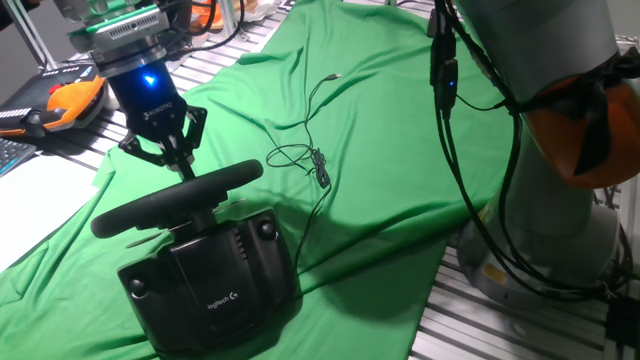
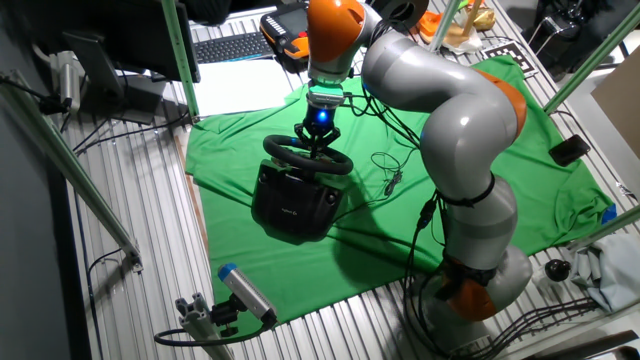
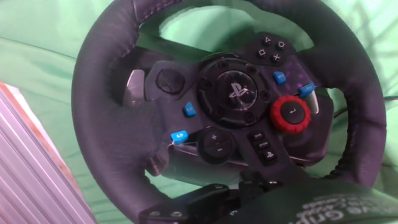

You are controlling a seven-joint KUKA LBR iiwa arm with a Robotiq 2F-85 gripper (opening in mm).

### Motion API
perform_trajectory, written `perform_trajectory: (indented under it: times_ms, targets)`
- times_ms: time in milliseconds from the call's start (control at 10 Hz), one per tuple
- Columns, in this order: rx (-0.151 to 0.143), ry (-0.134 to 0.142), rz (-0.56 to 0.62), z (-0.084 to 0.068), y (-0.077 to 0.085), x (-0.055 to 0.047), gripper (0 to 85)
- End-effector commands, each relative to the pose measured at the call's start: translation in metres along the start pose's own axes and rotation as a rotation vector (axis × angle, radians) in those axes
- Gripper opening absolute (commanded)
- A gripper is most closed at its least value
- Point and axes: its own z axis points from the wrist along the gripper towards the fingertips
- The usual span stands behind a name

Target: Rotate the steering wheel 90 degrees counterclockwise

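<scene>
Green cloth (image 1: pixel 380 150) is spread over the slatted table (image 2: pixel 140 260). Nearest, the steering wheel (image 1: pixel 180 197) is set on its boxy base (image 1: pixel 215 285). Just behind, the gripper (image 1: pixel 182 160) is lowered to the wheel, closed but not gripping it. Farther back, a thin cable (image 1: pixel 305 150) is seen.

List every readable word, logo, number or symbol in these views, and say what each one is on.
"logitech", small white print with a G mark: top of the black base.
PlayStation logo: hub of the steering wheel.
Triangle, circle, cross symbols: buttons at upper right of the hub.
"+" and "-": round button cluster.
Other button markings: too blurred to read.
</scene>
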Motion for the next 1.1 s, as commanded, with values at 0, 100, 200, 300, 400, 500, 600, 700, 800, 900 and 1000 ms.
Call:
perform_trajectory:
  times_ms: [0, 100, 200, 300, 400, 500, 600, 700, 800, 900, 1000]
  targets:
    - [-0.001, -0.001, 0.003, 0.002, 0.001, 0.001, 0.0]
    - [-0.002, -0.004, 0.004, 0.004, 0.003, 0.002, 0.0]
    - [0.004, -0.01, 0.004, 0.005, 0.003, 0.002, 0.0]
    - [0.01, -0.012, -0.001, 0.007, 0.002, 0.002, 0.0]
    - [0.012, -0.011, -0.002, 0.01, 0.002, 0.001, 0.0]
    - [0.018, -0.014, -0.001, 0.014, 0.002, 0.001, 0.0]
    - [0.026, -0.015, 0.002, 0.017, 0.003, 0.003, 0.0]
    - [0.03, -0.012, 0.003, 0.016, 0.002, 0.004, 0.0]
    - [0.036, -0.013, 0.001, 0.016, 0.001, 0.004, 0.0]
    - [0.044, -0.013, -0.004, 0.016, -0.001, 0.003, 0.0]
    - [0.053, -0.004, -0.01, 0.016, -0.003, 0.003, 0.0]
